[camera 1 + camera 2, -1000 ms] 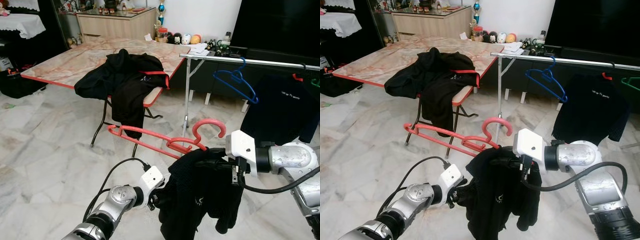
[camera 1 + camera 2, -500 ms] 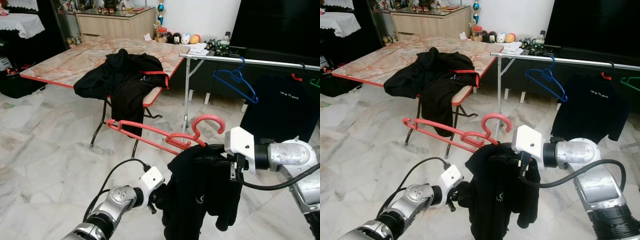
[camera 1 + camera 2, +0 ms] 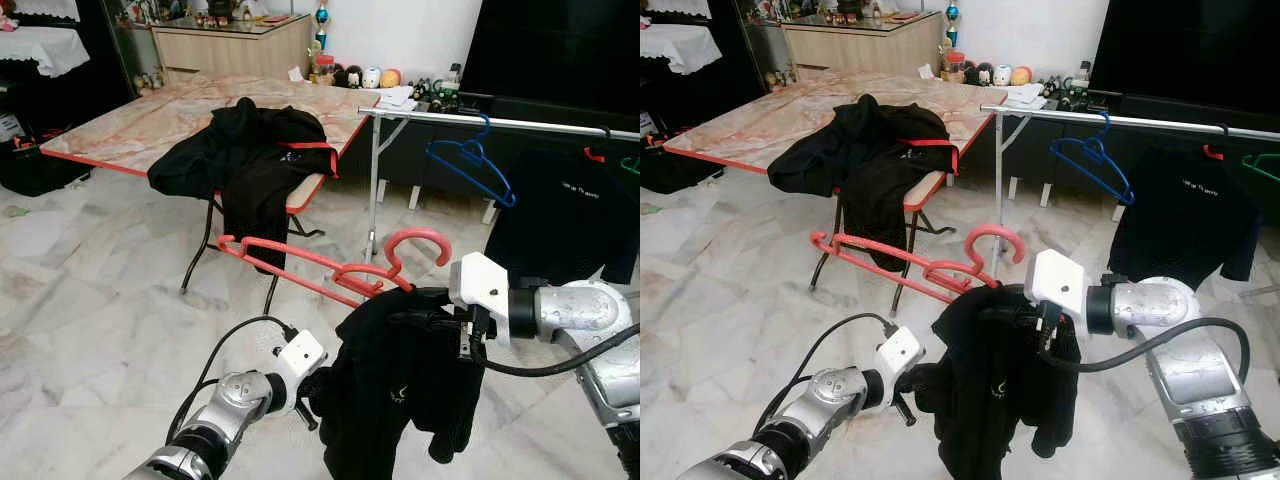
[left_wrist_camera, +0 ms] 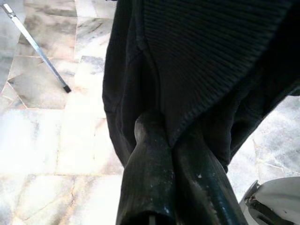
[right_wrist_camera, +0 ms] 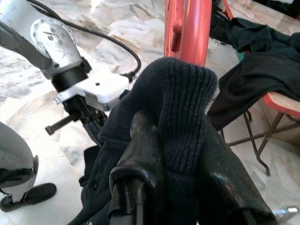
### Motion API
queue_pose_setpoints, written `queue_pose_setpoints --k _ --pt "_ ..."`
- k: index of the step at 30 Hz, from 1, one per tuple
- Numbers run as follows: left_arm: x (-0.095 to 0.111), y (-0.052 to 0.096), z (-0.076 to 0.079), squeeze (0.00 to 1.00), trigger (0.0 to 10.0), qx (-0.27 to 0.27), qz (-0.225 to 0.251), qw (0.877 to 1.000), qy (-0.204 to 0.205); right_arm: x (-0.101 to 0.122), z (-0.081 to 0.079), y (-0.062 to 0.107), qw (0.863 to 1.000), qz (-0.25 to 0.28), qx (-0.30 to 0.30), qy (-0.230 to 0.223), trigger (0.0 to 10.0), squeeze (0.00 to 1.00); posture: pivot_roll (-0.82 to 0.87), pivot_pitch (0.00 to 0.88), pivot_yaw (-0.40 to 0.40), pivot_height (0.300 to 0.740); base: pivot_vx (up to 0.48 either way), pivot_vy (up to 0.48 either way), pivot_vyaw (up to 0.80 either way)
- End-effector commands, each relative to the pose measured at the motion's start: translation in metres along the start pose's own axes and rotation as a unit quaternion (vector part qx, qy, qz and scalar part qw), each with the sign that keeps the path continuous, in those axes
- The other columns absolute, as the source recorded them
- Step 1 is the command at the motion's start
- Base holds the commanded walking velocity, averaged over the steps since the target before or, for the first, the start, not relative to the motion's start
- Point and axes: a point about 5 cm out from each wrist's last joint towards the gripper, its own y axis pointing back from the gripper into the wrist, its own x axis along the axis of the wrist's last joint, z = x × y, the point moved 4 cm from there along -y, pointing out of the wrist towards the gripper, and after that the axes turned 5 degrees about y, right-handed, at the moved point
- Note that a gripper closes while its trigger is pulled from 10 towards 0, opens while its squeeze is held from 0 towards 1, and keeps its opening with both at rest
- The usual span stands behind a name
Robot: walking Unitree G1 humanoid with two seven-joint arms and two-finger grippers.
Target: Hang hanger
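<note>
Closest to me, the left gripper [image 4: 166, 140] has its jaws pinched shut on a low fold of the black garment [image 3: 395, 390], which hangs in a bunch between the two arms. Just above, the right gripper [image 5: 176, 154] has its jaws clamped on the ribbed collar, right under the red hanger [image 3: 330, 268]. The hanger tilts, its long arm jutting out bare to the left, hook [image 3: 418, 245] pointing up.

I'd say the garment is only half on the hanger, so dressing it comes first, then carrying it over.

Beyond stands the clothes rail [image 3: 500, 124] with a blue hanger [image 3: 470, 165] and a dark shirt [image 3: 560, 215]. The next move calls for working the garment onto the hanger's bare arm. Farthest back, the tabletop [image 3: 150, 115] holds more black clothes [image 3: 250, 150].
</note>
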Motion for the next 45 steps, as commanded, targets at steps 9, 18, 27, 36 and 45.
queue_pose_setpoints --k 9,18,27,36,45 --pt "0.001 0.005 -0.013 0.00 0.0 0.036 0.004 0.999 0.008 -0.029 0.000 0.009 0.996 -0.090 0.005 0.025 0.0 0.00 -0.14 0.007 0.013 0.740 0.000 0.000 0.00" --pt "-0.008 0.013 -0.017 0.00 0.0 0.034 0.006 0.999 0.030 -0.058 -0.016 0.031 0.992 -0.117 0.029 -0.027 0.0 0.00 -0.14 0.016 0.011 0.740 0.000 0.000 0.00" --pt "-0.011 0.013 -0.013 0.00 0.0 0.017 -0.005 0.999 0.033 -0.090 -0.038 0.055 0.984 -0.133 0.059 -0.108 0.0 0.00 -0.14 0.015 0.013 0.740 0.000 0.000 0.00" --pt "-0.016 0.013 -0.010 0.00 0.0 0.008 -0.015 0.999 0.032 -0.106 -0.051 0.078 0.974 -0.153 0.070 -0.151 0.0 0.00 -0.14 0.022 0.022 0.740 0.000 0.000 0.00" --pt "-0.017 0.013 -0.009 0.00 0.0 0.005 -0.020 0.999 0.029 -0.139 -0.088 0.111 0.929 -0.292 0.167 -0.153 0.0 0.00 -0.14 0.025 0.026 0.740 0.000 0.000 0.00"
